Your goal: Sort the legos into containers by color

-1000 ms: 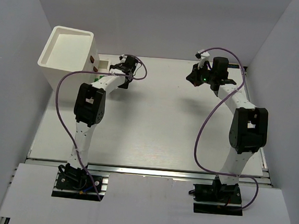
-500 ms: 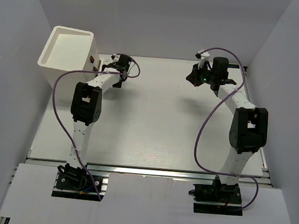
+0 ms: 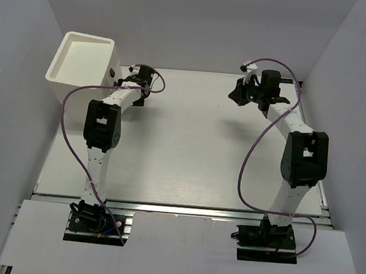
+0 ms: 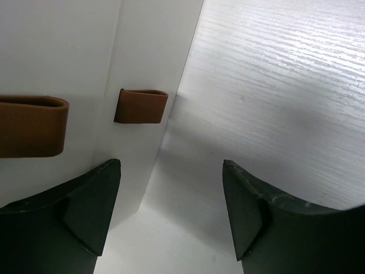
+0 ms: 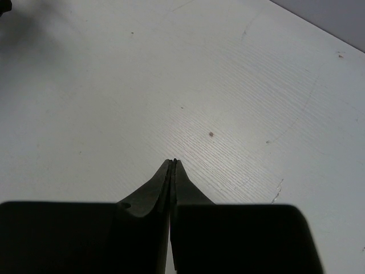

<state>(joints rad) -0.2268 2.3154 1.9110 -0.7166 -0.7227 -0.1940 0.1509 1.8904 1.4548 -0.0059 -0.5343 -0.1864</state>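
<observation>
No lego shows in any view. The tall white bin (image 3: 80,61) stands at the table's far left corner, with a brown mark (image 3: 112,73) on its side. Its lower drawer is pushed shut. In the left wrist view my left gripper (image 4: 171,191) is open and empty, close against a white container wall (image 4: 145,51) that carries two brown marks (image 4: 141,105). My right gripper (image 3: 235,95) is at the far right of the table. In the right wrist view it (image 5: 173,163) is shut on nothing, above bare table.
Grey walls (image 3: 20,97) close in the table on the left, back and right. Purple cables (image 3: 70,111) loop beside each arm. A small dark speck (image 5: 211,135) lies on the table ahead of the right gripper.
My left arm has swung left, bringing its gripper up against the white bin and pushing shut the drawer with the green bricks seen earlier. The right arm has not moved.
</observation>
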